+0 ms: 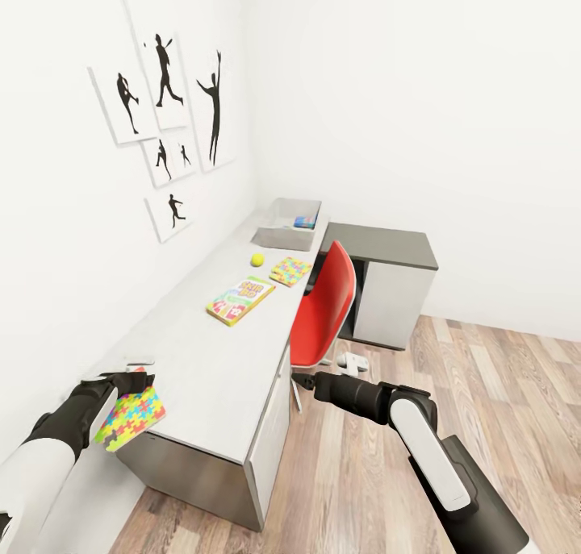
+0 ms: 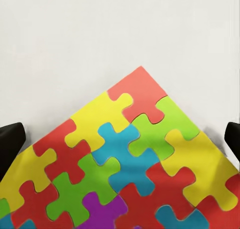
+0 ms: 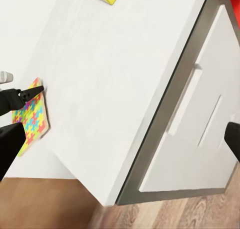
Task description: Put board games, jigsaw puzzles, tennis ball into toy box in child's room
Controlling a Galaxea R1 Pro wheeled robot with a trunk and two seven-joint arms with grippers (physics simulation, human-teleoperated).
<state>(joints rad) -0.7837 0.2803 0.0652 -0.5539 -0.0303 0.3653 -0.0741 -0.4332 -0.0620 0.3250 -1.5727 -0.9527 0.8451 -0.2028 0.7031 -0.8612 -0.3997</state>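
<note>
Jigsaw puzzle one (image 1: 131, 418) sits at the near left corner of the table (image 1: 202, 360), overhanging the near edge, tilted, with the left gripper (image 1: 129, 383) open over its far edge. The left wrist view shows the puzzle face (image 2: 125, 164) close up over the light-grey table top (image 2: 120, 34), a dark fingertip (image 2: 10, 144) at either side of the frame. The right wrist view shows the same puzzle (image 3: 31, 120) at the table corner with the left gripper (image 3: 22, 96) open over it.

Jigsaw puzzle two (image 1: 290, 271) lies flat farther along the table, near its right edge. The tennis ball (image 1: 257, 259) rests just left of it, apart from it. The SKIP-BO board game (image 1: 240, 300) lies flat nearer than both, mid-table. The toy box (image 1: 286, 224) stands at the far end of the table against the wall, and a blue board game (image 1: 305, 222) lies inside it at its right side.

The right gripper (image 1: 300, 381) hangs off the table's right side, over the wood floor (image 1: 484, 376), holding nothing; its fingertips (image 3: 234, 139) stand wide apart. A red chair (image 1: 327, 308) is drawn up to the table's right edge. White drawers (image 3: 192, 134) front the table below the top. Silhouette pictures (image 1: 165, 127) hang on the left wall.
</note>
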